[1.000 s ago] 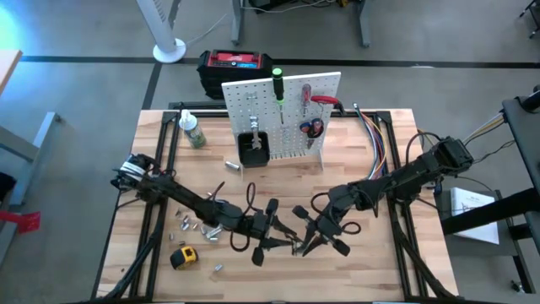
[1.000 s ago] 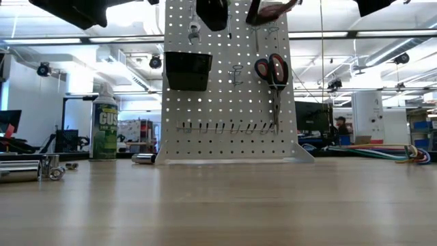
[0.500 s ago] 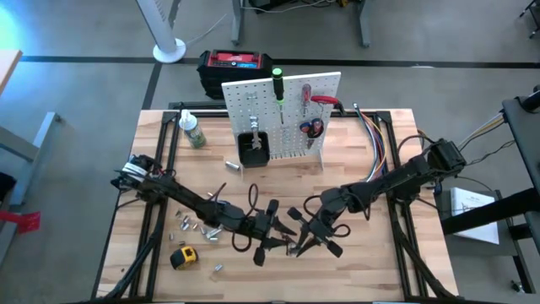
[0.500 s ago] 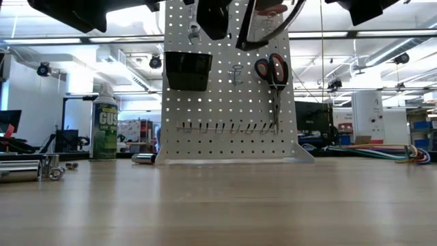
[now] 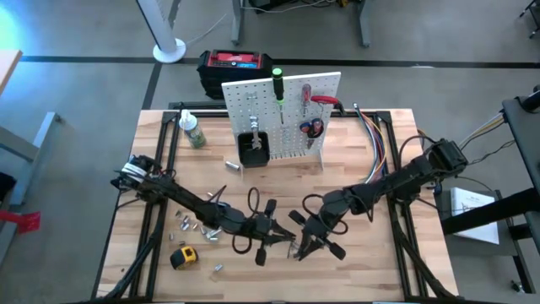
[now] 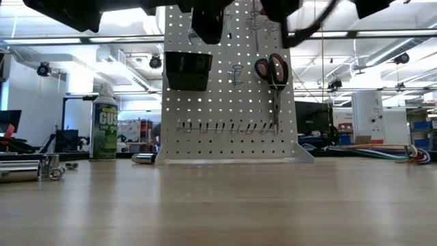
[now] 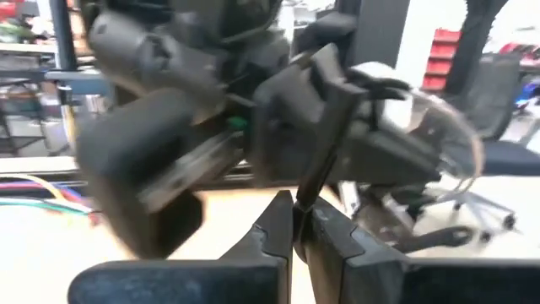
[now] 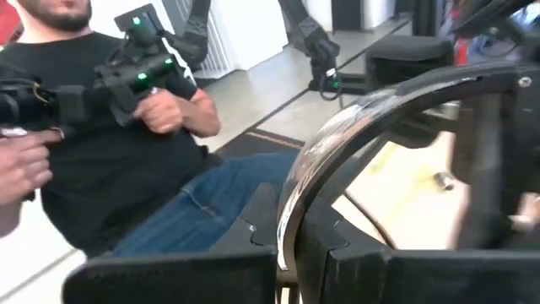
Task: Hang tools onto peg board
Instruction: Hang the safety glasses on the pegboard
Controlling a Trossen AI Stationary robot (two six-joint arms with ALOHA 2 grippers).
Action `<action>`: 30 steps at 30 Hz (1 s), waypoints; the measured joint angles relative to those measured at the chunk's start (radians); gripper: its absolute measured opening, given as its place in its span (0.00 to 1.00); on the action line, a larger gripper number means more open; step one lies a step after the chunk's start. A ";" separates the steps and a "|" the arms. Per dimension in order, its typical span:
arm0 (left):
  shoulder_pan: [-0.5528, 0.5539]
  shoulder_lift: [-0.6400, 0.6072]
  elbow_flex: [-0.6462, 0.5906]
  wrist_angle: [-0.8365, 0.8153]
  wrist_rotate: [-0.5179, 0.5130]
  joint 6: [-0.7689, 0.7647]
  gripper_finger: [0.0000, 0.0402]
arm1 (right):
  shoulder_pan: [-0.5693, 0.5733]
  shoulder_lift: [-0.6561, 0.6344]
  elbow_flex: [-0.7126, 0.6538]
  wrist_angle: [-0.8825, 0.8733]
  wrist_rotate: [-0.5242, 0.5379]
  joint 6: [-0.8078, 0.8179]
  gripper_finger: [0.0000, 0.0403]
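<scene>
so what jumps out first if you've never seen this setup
Both grippers meet over the table's front middle, left gripper and right gripper each pinched on the clear glasses held between them. Behind stands the white peg board, already carrying a green screwdriver, a red screwdriver and red pliers. A yellow tape measure lies at the front left.

The peg board [image 5: 281, 118] stood at the table's [image 5: 371, 270] far middle, a bottle [image 5: 193, 132] to its left. The tape measure [image 5: 183, 257] lay near-left. Both grippers met over the near centre, left gripper [image 5: 279, 237] beside right gripper [image 5: 305, 239].
</scene>
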 joint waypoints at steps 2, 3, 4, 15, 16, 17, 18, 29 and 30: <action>-0.001 0.000 0.000 -0.019 -0.046 0.025 0.01 | 0.017 0.000 0.000 -0.003 0.008 0.026 0.00; -0.002 -0.001 0.000 -0.025 -0.070 0.036 0.01 | 0.025 0.000 0.000 -0.005 0.015 0.036 0.00; -0.003 -0.001 0.000 -0.032 -0.088 0.044 0.01 | 0.034 0.000 -0.001 -0.006 0.027 0.048 0.00; -0.005 -0.023 -0.001 -0.045 -0.207 0.137 0.02 | 0.072 -0.005 -0.002 -0.041 0.178 0.082 0.00; -0.005 -0.027 -0.001 -0.045 -0.229 0.151 0.02 | 0.072 -0.007 -0.002 -0.041 0.205 0.082 0.00; -0.006 -0.032 -0.001 -0.048 -0.252 0.167 0.02 | 0.072 -0.012 -0.002 -0.041 0.222 0.085 0.00; -0.008 -0.038 -0.001 -0.058 -0.268 0.183 0.02 | 0.072 -0.017 -0.002 -0.042 0.230 0.091 0.00; -0.014 -0.062 0.000 -0.123 -0.296 0.228 0.02 | 0.095 -0.072 -0.002 -0.043 0.310 0.079 0.00; -0.014 -0.062 0.001 -0.120 -0.295 0.240 0.02 | 0.095 -0.074 -0.002 -0.044 0.310 0.078 0.00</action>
